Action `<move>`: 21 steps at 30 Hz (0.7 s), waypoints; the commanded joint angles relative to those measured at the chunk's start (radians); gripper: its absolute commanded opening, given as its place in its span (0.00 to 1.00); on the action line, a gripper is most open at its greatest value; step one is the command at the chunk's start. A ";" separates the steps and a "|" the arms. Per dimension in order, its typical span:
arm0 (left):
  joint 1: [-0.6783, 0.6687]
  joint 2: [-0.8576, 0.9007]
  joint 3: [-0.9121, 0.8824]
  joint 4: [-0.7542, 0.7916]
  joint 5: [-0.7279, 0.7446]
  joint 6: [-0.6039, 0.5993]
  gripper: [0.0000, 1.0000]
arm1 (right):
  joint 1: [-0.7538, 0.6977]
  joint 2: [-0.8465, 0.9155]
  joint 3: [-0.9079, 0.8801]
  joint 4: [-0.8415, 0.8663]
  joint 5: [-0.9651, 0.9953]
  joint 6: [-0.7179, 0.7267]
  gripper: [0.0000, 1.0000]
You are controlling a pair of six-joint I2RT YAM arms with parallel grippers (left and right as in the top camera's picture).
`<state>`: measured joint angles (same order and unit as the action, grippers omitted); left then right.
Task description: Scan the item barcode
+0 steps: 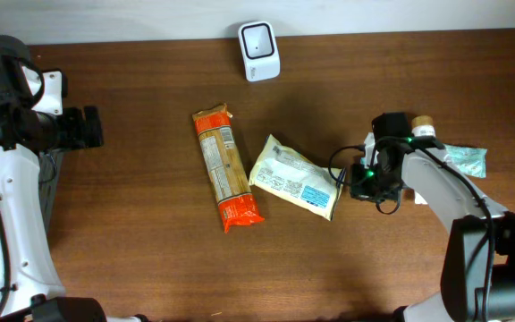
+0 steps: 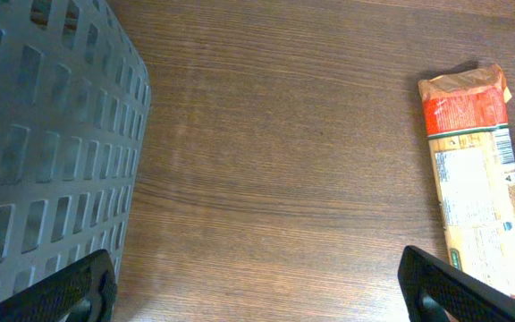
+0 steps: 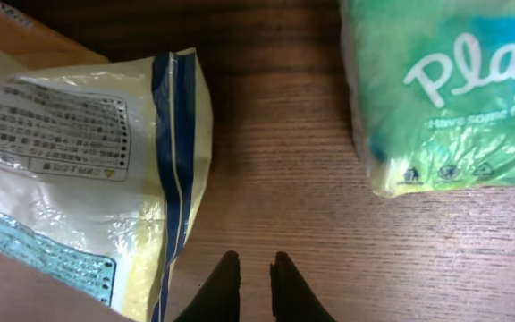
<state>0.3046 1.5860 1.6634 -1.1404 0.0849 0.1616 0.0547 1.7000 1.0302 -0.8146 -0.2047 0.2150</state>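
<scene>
A white barcode scanner (image 1: 259,39) stands at the table's far edge. Mid-table lie an orange pasta packet (image 1: 225,167) and, to its right, a yellow-and-white bag (image 1: 296,176). My right gripper (image 1: 356,179) sits just off that bag's right end. In the right wrist view its fingertips (image 3: 250,261) are nearly together over bare wood with nothing between them, beside the bag's blue-striped edge (image 3: 173,161). My left gripper (image 1: 92,127) hovers at the far left. In its wrist view it (image 2: 257,286) is wide open and empty, and the pasta packet (image 2: 472,170) lies to the right.
A green packet (image 1: 465,160) lies under the right arm, and the right wrist view shows it (image 3: 445,89) at upper right. A grey perforated basket (image 2: 43,134) stands at the table's left edge, beside the left gripper.
</scene>
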 commanded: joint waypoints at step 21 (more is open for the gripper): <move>0.006 -0.002 0.007 0.002 0.000 0.013 0.99 | 0.089 0.124 0.006 0.414 -0.198 0.003 0.13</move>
<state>0.3046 1.5860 1.6634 -1.1400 0.0849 0.1616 0.1375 1.8141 1.0245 -0.4019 -0.3332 0.2569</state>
